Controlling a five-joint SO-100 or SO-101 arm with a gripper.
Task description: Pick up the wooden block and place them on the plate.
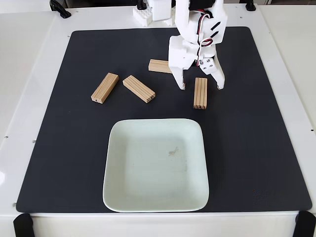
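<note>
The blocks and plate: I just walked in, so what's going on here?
A white robot arm holds its open gripper above one upright-lying wooden block on the black mat, fingers either side of its upper end. Three more blocks lie on the mat. The plate holds no blocks yet.

White arm reaches in from the mat's (276, 123) far edge, wrist bent down, red and black wires exposed. Gripper (201, 87) points downward near the far edge's middle, fingers spread wide apart, one block's upper end between them.
</note>
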